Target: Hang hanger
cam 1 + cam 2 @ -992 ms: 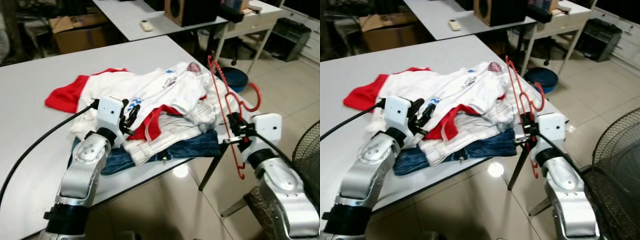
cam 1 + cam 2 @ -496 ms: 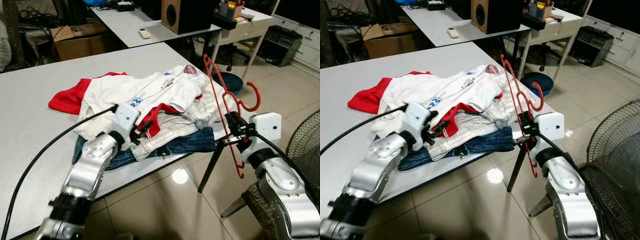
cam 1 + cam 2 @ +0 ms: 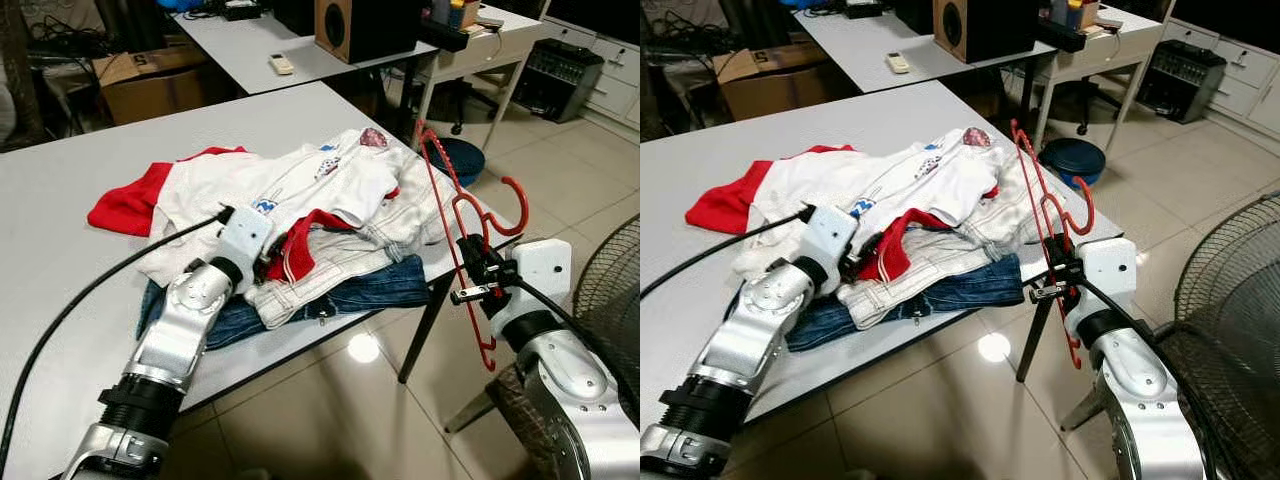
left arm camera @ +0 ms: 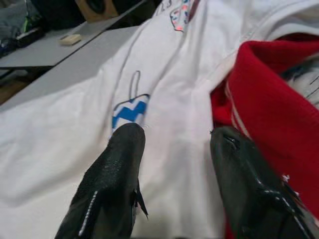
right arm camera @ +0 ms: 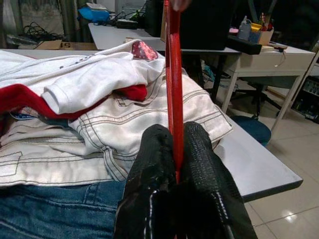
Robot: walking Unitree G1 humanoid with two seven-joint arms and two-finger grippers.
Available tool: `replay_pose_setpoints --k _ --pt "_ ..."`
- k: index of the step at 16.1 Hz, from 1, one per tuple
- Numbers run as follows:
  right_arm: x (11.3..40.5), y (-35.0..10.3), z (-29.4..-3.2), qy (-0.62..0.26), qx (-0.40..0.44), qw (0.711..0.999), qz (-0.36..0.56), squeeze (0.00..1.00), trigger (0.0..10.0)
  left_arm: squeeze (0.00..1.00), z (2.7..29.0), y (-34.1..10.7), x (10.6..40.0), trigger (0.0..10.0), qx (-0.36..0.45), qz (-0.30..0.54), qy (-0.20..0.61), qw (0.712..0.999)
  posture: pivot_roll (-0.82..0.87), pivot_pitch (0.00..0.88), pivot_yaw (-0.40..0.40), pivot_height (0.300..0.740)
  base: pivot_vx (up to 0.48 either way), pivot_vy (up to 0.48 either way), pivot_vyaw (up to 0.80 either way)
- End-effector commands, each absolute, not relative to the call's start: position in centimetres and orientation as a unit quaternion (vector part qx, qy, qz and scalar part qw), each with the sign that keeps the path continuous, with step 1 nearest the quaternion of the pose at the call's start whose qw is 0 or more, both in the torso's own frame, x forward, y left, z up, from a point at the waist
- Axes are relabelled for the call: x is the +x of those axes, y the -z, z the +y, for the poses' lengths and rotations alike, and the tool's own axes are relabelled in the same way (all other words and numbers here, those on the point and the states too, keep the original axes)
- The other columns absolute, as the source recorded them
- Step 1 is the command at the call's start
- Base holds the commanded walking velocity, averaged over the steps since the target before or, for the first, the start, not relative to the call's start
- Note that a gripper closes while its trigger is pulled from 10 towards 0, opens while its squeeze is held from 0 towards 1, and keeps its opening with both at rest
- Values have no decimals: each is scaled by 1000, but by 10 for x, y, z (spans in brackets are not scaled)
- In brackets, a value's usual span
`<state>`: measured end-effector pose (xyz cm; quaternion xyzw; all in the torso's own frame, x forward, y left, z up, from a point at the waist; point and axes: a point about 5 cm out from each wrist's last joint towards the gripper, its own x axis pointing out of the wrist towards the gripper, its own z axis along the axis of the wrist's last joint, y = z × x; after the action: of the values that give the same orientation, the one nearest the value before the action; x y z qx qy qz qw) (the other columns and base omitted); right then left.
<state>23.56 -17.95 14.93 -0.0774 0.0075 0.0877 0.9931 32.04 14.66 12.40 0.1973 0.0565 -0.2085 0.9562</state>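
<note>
two grippers here, right gripper pinched tight on the red hanger off the table's edge, left gripper spread over the white shirt, so the thin bar could twist loose.

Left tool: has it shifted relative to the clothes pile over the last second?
Yes. The left tool has shifted only slightly over the clothes pile, staying at the white shirt by the red collar, fingers open.

Glossy red plastic hanger, matt cloth pile
</note>
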Motion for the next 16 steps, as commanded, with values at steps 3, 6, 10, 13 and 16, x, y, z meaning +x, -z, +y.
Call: replay_pose_setpoints --k 3,6,10,13,16 --pt "234 -155 -180 -83 -75 994 -4 0 10000 0 149 -124 322 0 216 56 216 951 -126 6 44 740 0 0 0" --pt "233 -154 -179 -84 -76 994 -2 0 10000 0 139 -124 321 157 209 54 247 944 -126 8 45 740 0 0 0" --pt "232 -152 -179 -84 -74 994 2 0 10000 0 135 -116 318 10000 218 69 267 936 -125 9 47 740 0 0 0" --pt "233 -152 -178 -84 -74 994 3 0 10000 0 142 -116 322 10000 231 77 241 939 -122 10 50 740 0 0 0" --pt "233 -152 -177 -84 -72 994 2 0 10000 0 148 -118 328 10000 255 74 215 940 -120 9 53 740 0 0 0"
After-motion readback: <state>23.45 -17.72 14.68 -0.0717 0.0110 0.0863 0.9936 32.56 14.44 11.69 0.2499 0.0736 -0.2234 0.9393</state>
